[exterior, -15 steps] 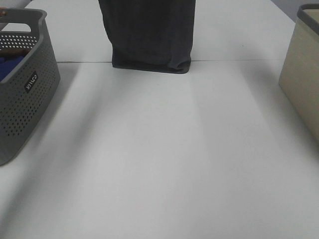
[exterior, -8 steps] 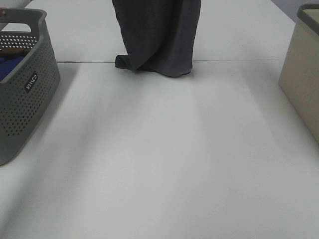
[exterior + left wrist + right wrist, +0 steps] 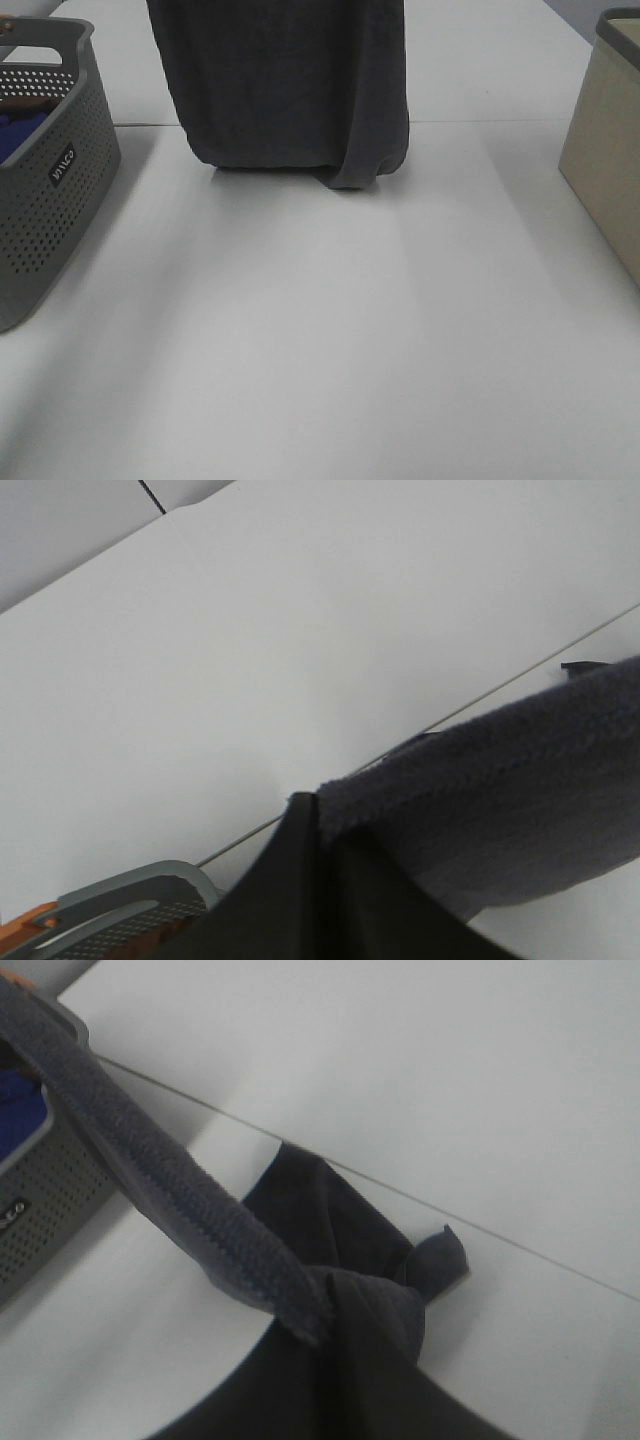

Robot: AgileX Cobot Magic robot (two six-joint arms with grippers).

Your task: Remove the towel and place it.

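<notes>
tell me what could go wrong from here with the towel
1. The towel has its lower right corner curled under; laid on the table like this, it may crease.
2. It hangs near the basket; a swing left might snag the rim.

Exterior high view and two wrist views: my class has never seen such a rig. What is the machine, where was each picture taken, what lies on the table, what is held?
It is a robot with two arms, each ending in a gripper. One picture comes from a high camera off the arms; the others from a camera on each wrist. On the white table stand a grey perforated basket holding a blue cloth, at the left, and a beige bin at the right. The left gripper and the right gripper are each shut on the top edge of the dark towel, which hangs spread between them.
</notes>
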